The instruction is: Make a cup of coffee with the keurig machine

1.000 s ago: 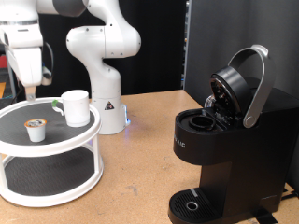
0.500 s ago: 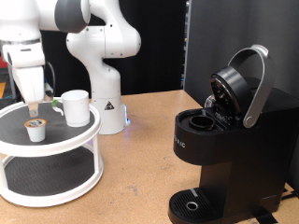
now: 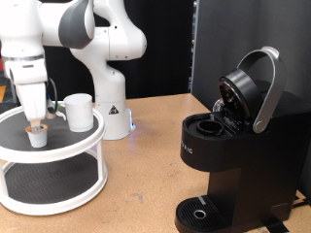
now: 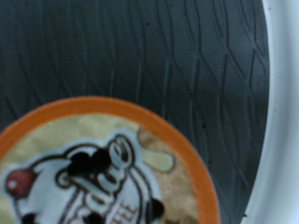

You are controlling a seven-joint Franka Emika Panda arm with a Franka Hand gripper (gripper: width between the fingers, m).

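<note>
The black keurig machine (image 3: 233, 146) stands at the exterior view's right with its silver-handled lid (image 3: 255, 89) raised and the pod chamber open. The white cup (image 3: 79, 112) sits on the top shelf of a round white two-tier stand (image 3: 58, 150) at the left. A small white coffee pod (image 3: 37, 136) stands on that shelf in front of the cup. My gripper (image 3: 36, 120) hangs straight down right over the pod, its fingertips at the pod's top. The wrist view shows the pod's orange-rimmed patterned lid (image 4: 93, 177) very close, on the dark ribbed mat (image 4: 140, 47); no fingers show there.
The white arm's base (image 3: 107, 83) stands behind the stand at the back. A drip tray (image 3: 199, 214) sits at the machine's foot. The wooden table (image 3: 136, 184) stretches between the stand and the machine. The stand's white rim (image 4: 285, 112) edges the wrist view.
My gripper has come down and slightly right, from above the stand's back edge to right over the coffee pod. The cup, pod and machine have not moved.
</note>
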